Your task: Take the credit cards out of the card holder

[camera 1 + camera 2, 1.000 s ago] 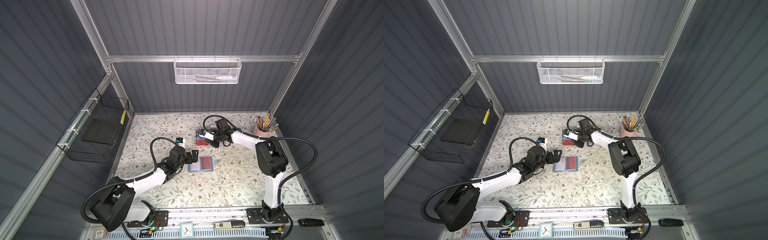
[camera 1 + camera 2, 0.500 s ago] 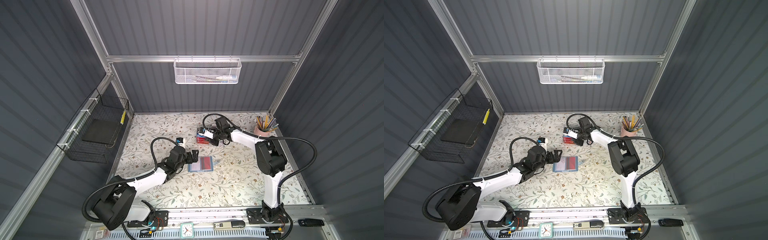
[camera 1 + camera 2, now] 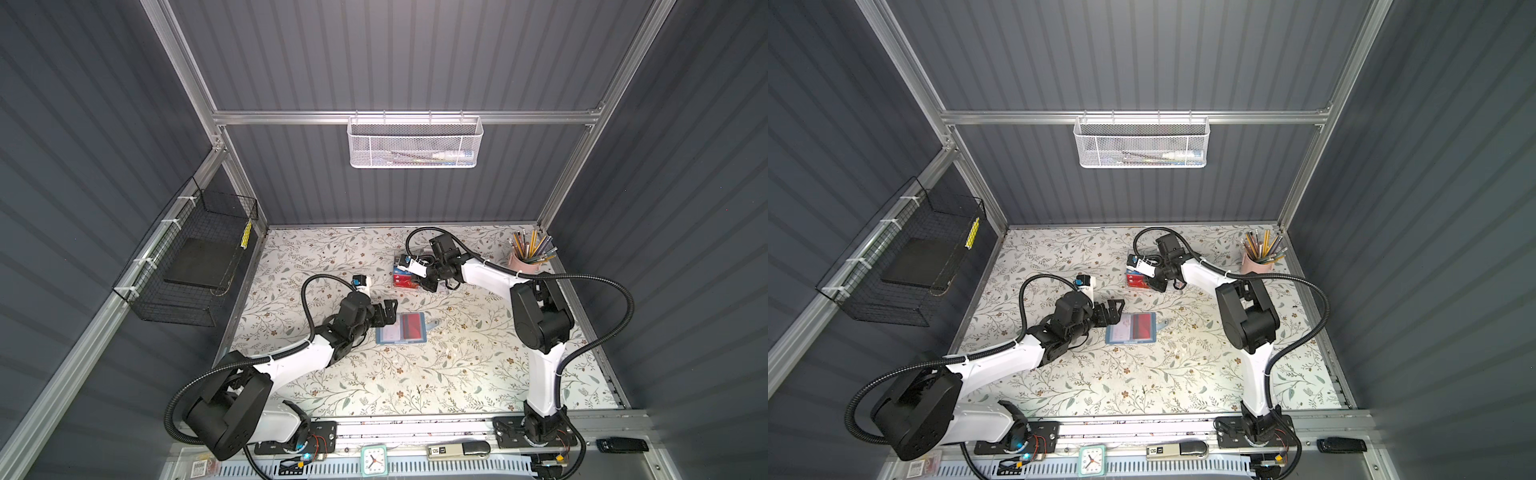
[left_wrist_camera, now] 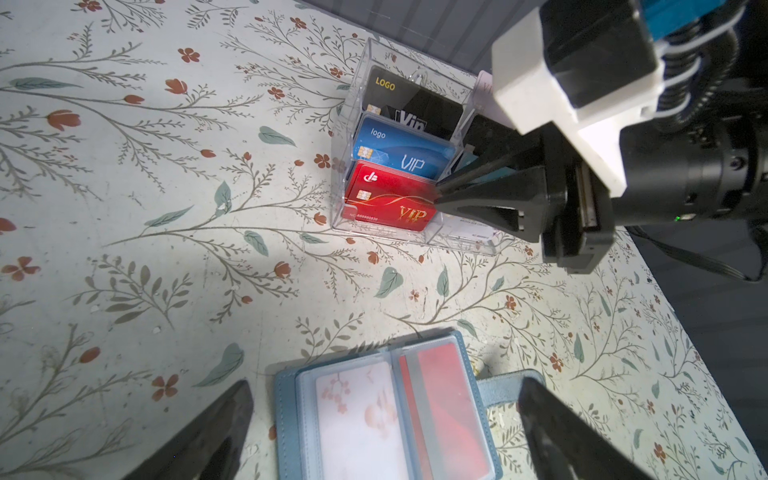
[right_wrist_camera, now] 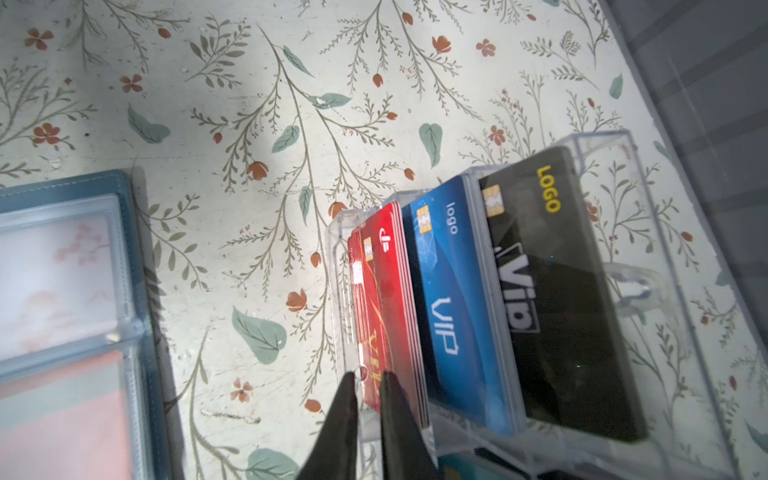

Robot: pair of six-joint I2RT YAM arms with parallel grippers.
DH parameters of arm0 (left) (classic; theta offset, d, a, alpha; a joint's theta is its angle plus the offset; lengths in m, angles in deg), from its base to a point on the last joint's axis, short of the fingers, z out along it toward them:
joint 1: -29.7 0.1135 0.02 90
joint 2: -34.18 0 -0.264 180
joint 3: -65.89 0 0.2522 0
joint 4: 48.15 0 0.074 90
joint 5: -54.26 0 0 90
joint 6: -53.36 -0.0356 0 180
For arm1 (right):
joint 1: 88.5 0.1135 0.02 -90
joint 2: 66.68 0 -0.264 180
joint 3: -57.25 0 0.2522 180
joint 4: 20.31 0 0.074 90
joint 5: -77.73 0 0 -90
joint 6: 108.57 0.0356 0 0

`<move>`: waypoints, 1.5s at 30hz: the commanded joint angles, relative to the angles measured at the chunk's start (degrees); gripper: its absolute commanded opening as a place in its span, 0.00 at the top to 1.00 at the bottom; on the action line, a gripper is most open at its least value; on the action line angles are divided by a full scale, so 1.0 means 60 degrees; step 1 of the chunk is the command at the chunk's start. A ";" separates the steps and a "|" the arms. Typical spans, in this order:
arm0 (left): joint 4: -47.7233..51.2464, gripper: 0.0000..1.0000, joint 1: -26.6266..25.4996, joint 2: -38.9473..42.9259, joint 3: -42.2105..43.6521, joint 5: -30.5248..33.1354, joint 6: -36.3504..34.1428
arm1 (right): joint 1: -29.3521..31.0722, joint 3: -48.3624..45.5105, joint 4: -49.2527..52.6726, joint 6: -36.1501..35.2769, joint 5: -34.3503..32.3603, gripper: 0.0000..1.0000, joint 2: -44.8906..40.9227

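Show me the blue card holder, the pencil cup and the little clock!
card holder (image 4: 286, 415), left wrist view, blue cover's edge
pencil cup (image 3: 517, 264), in a top view, pink side
clock (image 3: 372, 459), in a top view, its white face

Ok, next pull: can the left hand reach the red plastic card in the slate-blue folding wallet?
Likely yes: left hand hovers open at the wallet; only its clear sleeve covers the card.

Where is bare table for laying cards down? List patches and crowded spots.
Free: the wide strip between the card holder and the front rail; the far corner left of the acrylic rack. Crowded: between rack and holder, where the left gripper and right gripper sit.
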 commanded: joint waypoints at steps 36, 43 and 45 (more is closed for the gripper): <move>0.1730 0.00 -0.0058 0.0813 -0.0075 -0.1225 0.1246 | -0.0442 -0.5556 -0.3835 1.0088 -0.1588 0.01 -0.6622; 0.1375 0.00 -0.0052 0.0797 0.0239 -0.1625 0.1741 | 0.0000 -0.6778 -0.3890 1.1651 -0.1231 0.01 -0.7092; 0.0932 0.00 -0.0058 0.0655 0.0385 -0.1939 0.2024 | 0.0308 -0.7076 -0.4118 1.1865 -0.1294 0.01 -0.7076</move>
